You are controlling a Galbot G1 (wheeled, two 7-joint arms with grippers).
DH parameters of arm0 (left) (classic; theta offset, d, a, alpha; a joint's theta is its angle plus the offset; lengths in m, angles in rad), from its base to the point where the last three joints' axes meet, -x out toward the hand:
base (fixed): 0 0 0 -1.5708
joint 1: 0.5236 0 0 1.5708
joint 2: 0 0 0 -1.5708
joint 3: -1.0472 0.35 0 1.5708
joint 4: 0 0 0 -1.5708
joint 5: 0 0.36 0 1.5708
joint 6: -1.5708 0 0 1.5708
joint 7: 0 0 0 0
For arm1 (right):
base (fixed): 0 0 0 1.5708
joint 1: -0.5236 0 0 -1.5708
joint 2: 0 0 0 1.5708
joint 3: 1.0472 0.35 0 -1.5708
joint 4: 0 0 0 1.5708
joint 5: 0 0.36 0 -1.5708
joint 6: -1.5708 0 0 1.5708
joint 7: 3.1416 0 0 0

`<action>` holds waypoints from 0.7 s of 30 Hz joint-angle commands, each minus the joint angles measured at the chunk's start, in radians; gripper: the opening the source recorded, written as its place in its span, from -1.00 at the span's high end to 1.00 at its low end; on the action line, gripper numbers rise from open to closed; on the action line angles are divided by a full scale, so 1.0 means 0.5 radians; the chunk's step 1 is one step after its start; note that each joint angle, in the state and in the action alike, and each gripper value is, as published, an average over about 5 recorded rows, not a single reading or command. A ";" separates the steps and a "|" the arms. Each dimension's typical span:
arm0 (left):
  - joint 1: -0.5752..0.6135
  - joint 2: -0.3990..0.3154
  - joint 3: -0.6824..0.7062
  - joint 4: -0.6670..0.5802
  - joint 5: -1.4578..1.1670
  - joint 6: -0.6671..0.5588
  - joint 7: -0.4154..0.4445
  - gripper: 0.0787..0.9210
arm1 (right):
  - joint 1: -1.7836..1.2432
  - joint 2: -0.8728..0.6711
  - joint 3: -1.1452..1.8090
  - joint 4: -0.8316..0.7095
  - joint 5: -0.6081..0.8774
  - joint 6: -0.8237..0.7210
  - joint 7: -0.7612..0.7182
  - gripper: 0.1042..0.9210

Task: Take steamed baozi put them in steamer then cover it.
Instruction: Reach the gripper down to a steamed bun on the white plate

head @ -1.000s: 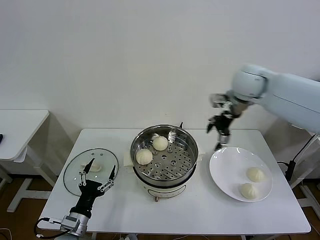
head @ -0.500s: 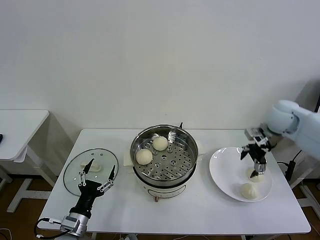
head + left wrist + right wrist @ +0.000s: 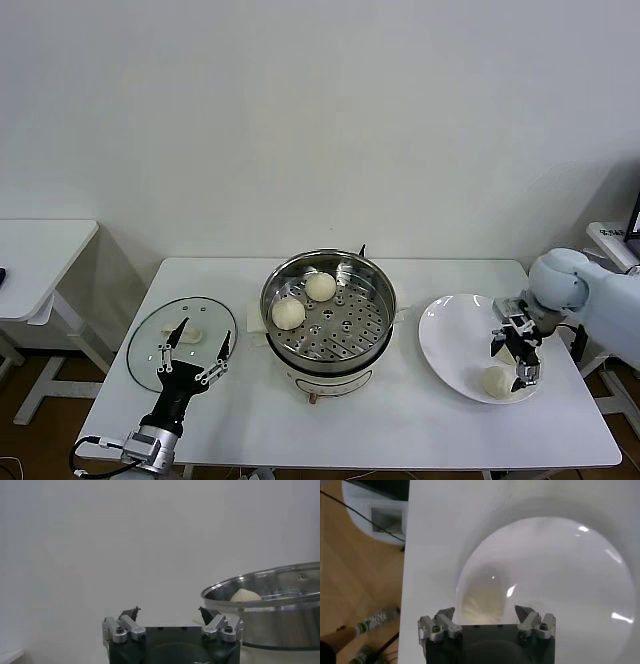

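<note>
2 baozi [image 3: 497,380] lie on the plate [image 3: 450,345], 2 more sit in the steamer [image 3: 330,310]. The right gripper [image 3: 510,360] hangs open directly over one bun, which lies between and just below its fingers; the left gripper [image 3: 193,350] waits open, far off.

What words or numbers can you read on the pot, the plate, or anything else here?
None: no words, numbers or signs can be read in any view.
The steamer: plain shiny metal, no label showing.
The white plate: blank.
The glass lid: no writing showing.
The baozi: plain.
</note>
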 commanded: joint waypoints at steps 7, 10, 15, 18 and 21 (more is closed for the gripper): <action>-0.002 -0.010 0.017 0.029 0.021 -0.023 0.005 -0.77 | -0.290 0.077 0.211 -0.165 -0.153 0.036 0.087 -0.76; -0.003 -0.011 0.021 0.038 0.028 -0.033 0.005 -0.77 | -0.316 0.107 0.242 -0.201 -0.174 0.035 0.094 -0.76; -0.004 -0.009 0.021 0.051 0.033 -0.042 0.005 -0.77 | -0.342 0.139 0.273 -0.237 -0.191 0.035 0.091 -0.76; -0.007 -0.009 0.024 0.055 0.033 -0.041 0.004 -0.77 | -0.345 0.151 0.281 -0.246 -0.191 0.035 0.087 -0.76; -0.012 -0.010 0.029 0.057 0.033 -0.039 0.002 -0.77 | -0.340 0.159 0.279 -0.250 -0.183 0.034 0.084 -0.75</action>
